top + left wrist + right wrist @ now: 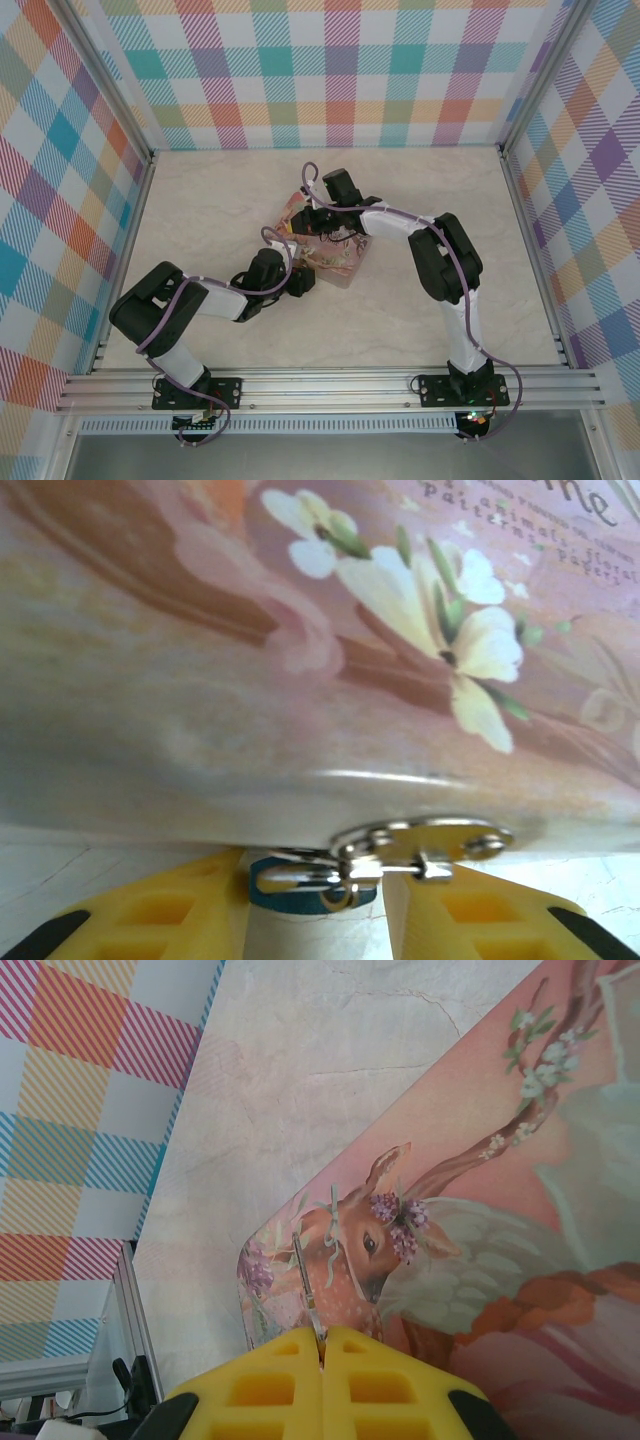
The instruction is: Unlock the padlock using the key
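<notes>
The padlock [300,897], tiny with a blue-teal body and a silvery shackle, hangs from the metal hasp [430,838] on the front of the pink tin [300,630]. My left gripper [315,910] is part open around the padlock, its yellow fingers [190,910] on either side of the body. In the top view that left gripper [302,281] sits at the tin's [345,265] near-left side. My right gripper [323,1345] is shut on the key [308,1285], a thin grey sliver poking out over the tin's deer-painted lid [450,1260]. From above, the right gripper [313,222] hovers at the tin's far edge.
The marble-patterned table [200,210] is boxed in by checked walls [340,70] on three sides. An aluminium rail [330,385] runs along the near edge. Both arms crowd the tin in the middle of the table.
</notes>
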